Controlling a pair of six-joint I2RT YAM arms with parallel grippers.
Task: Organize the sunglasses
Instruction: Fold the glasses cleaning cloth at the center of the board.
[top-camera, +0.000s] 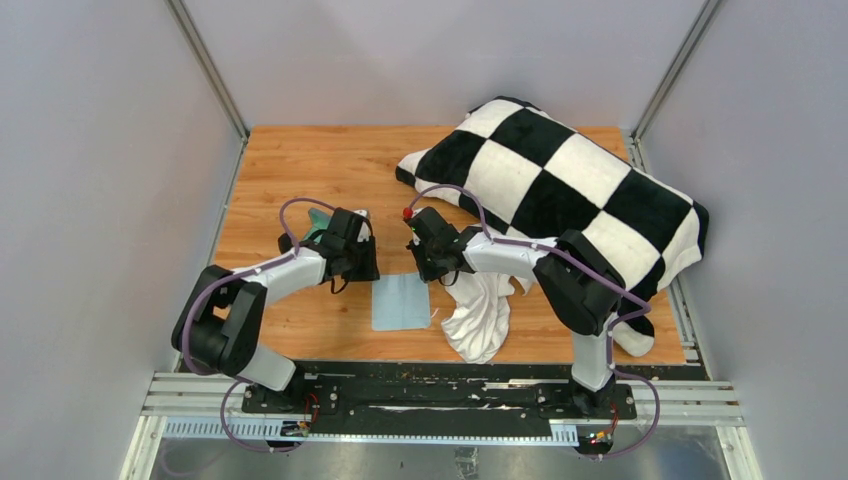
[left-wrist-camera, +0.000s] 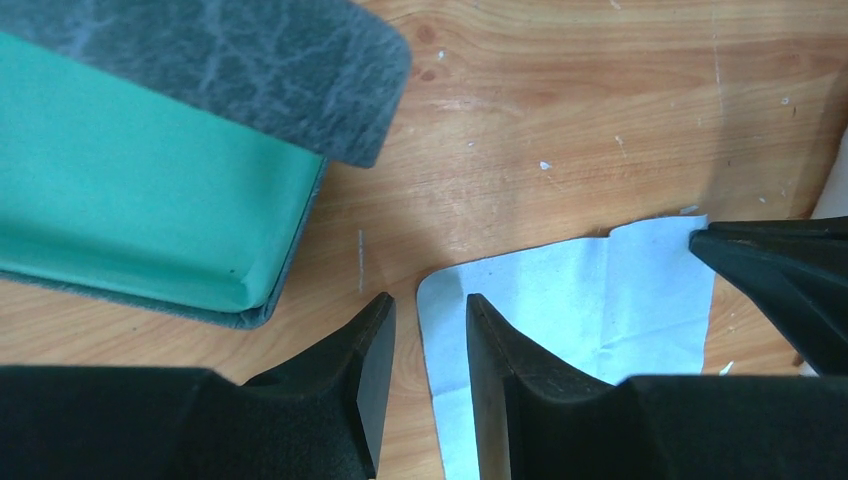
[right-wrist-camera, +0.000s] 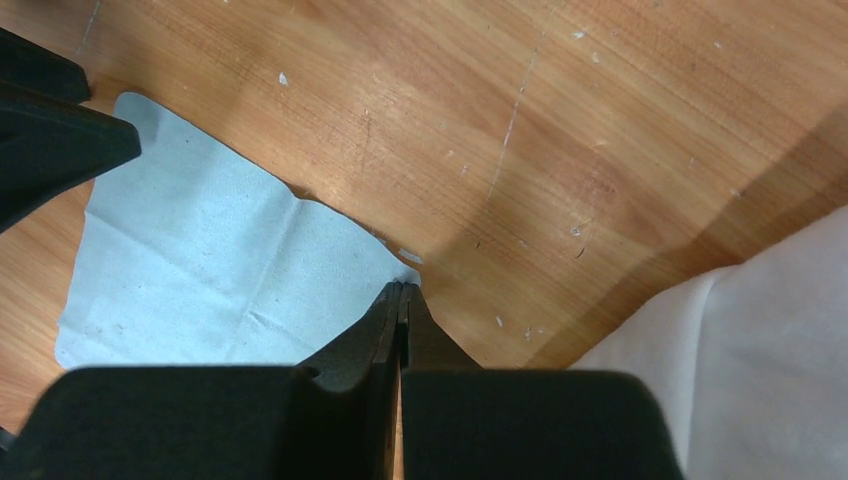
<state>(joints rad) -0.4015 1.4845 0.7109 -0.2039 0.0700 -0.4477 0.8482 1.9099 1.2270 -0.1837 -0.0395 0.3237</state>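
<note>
- Left claw slightly open, empty, poised over a corner of square light-blue cloth
- Right claw pressed shut at another corner; cloth pinch unconfirmed, probably to fold it
- Black sunglasses partly visible behind left arm; grey-blue hard case with mint-green lining lies open beside cloth

Left tool ajar, right tool closed

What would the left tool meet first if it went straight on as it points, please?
The left tool would probably touch the wooden table beside a corner of the light-blue cloth; depth is unclear.
</note>
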